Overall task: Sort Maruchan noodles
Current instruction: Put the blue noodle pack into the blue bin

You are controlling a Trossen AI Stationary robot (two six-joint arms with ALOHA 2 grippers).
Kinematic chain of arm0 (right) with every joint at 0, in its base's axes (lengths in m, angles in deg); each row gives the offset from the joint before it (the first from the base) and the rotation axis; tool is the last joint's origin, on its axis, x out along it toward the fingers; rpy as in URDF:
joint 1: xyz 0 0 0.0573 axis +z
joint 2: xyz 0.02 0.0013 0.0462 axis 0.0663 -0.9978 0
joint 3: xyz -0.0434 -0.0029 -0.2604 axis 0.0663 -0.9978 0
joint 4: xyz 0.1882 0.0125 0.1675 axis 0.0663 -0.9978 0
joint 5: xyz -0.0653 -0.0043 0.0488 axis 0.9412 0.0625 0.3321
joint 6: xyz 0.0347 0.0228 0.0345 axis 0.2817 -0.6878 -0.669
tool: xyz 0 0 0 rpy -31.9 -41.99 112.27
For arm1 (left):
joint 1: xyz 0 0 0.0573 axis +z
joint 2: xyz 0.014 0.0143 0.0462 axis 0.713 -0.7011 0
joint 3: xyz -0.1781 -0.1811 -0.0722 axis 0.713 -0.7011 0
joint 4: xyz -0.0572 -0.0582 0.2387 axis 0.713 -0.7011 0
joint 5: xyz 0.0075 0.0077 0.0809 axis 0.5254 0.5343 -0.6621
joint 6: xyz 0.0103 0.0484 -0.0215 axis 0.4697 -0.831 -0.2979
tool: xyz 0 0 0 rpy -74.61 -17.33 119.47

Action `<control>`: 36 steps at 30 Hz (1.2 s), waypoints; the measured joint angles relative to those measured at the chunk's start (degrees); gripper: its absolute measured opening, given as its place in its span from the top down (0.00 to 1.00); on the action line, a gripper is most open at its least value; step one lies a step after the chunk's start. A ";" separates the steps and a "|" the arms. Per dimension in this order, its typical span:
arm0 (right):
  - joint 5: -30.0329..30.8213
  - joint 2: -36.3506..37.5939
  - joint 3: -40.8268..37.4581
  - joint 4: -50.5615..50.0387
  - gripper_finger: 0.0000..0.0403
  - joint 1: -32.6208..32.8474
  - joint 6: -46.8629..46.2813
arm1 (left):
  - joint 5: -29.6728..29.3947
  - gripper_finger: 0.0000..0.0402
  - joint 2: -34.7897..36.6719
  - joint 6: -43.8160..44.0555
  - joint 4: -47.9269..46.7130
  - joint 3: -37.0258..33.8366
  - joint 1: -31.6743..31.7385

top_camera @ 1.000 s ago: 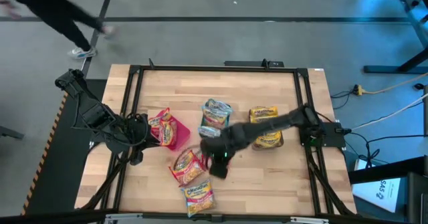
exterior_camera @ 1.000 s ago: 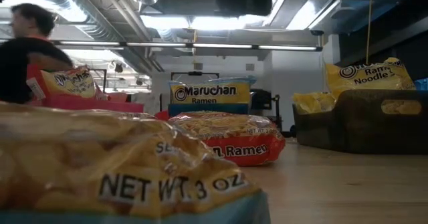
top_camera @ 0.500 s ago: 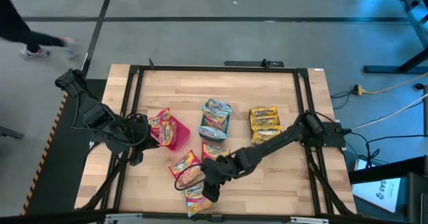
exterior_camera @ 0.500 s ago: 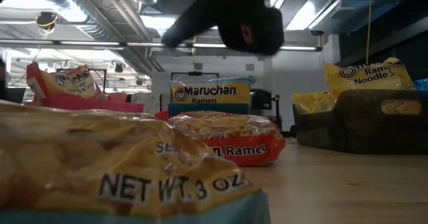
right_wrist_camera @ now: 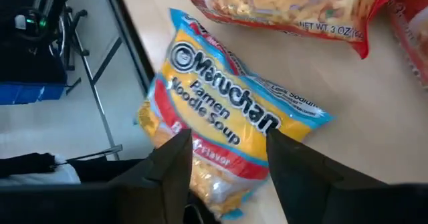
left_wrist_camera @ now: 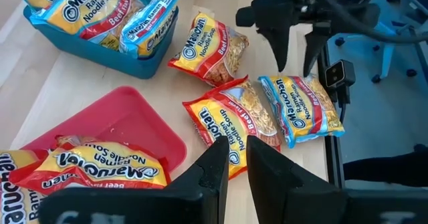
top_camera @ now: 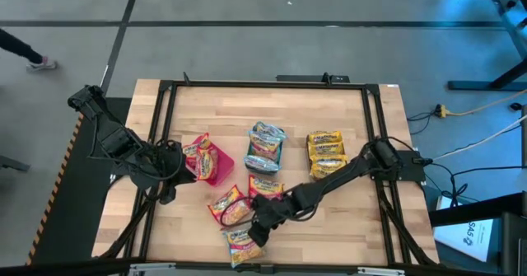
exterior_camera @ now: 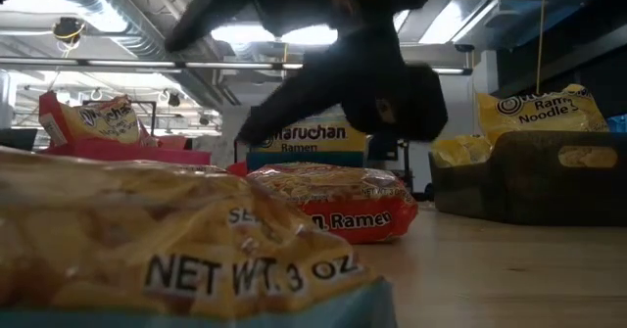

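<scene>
A blue-wrapped Maruchan noodle packet [right_wrist_camera: 221, 134] lies flat at the table's near edge [top_camera: 244, 245]. My right gripper [right_wrist_camera: 227, 174] hangs open just above it [top_camera: 259, 225], a finger on either side, touching nothing. Two red packets [top_camera: 229, 206] [top_camera: 263, 185] lie flat beside it, farther in. A pink bin [top_camera: 210, 162] holds two red packets, a teal bin [top_camera: 265, 146] holds blue ones and a grey bin [top_camera: 326, 155] holds yellow ones. My left gripper [left_wrist_camera: 237, 174] waits by the pink bin, its fingers a narrow gap apart with nothing between them.
Black frame rails [top_camera: 263, 85] run around the wooden tabletop. Bare wood lies at the far side [top_camera: 247, 107] and at the near right [top_camera: 346, 226]. The blue packet's near end reaches the table's front edge [right_wrist_camera: 144, 83].
My right gripper has gone down and toward the table's near edge, from above the red packets to just above the blue packet, rolling as it went. A person beyond the table's far left has walked almost out of sight.
</scene>
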 joint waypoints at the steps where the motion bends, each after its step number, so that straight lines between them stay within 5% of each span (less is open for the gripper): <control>1: 0.01 -0.33 0.00 0.44 0.54 0.00 -0.21 | 0.28 0.88 0.00 0.00 0.00 0.00 0.02; 13: -5.78 -5.84 0.21 9.12 0.54 0.22 -8.17 | 2.64 0.88 0.00 -0.22 -0.17 0.00 0.00; 28: -5.66 -4.53 2.49 7.05 0.56 -3.51 -6.73 | 2.75 0.88 0.00 -0.39 -0.17 0.00 0.02; 36: -10.71 -4.53 2.51 -1.45 0.56 -2.58 -10.97 | 2.75 0.88 0.00 -0.43 -0.22 0.00 0.00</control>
